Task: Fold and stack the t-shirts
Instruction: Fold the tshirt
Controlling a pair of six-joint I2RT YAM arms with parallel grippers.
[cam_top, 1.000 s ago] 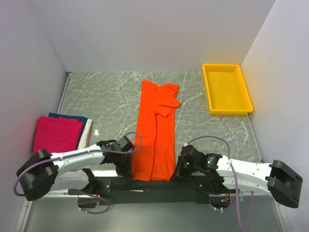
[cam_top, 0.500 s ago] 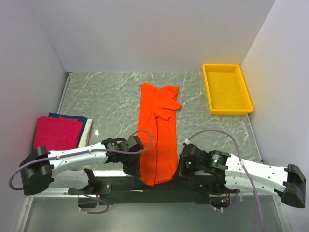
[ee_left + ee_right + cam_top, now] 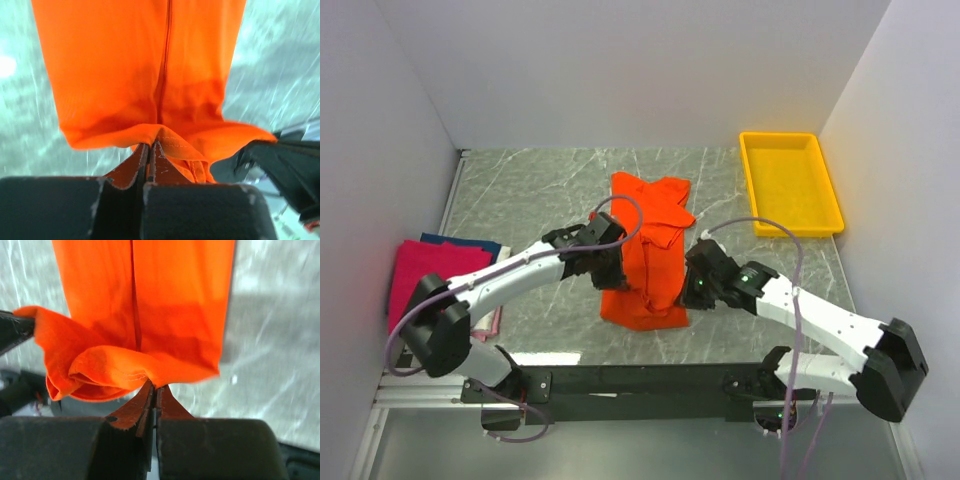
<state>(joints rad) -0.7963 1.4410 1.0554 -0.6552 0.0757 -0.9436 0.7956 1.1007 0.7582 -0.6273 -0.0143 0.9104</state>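
The bright orange t-shirt [image 3: 648,250] lies in the middle of the table, its near end lifted and doubled back over the rest. My left gripper [image 3: 613,272] is shut on the shirt's left hem corner [image 3: 160,135]. My right gripper [image 3: 687,287] is shut on the right hem corner [image 3: 150,377]. Both hold the hem above the shirt's lower half. A stack of folded shirts, magenta-pink [image 3: 432,280] on top of dark blue [image 3: 470,241] and pale ones, lies at the left edge.
A yellow plastic tray [image 3: 825,180] stands at the back right. White walls close in the table on three sides. The black mounting rail [image 3: 640,382] runs along the near edge.
Both grippers have lifted the shirt's near hem from the table's front edge and carried it away from the bases, over the shirt's middle, so the shirt now lies doubled.
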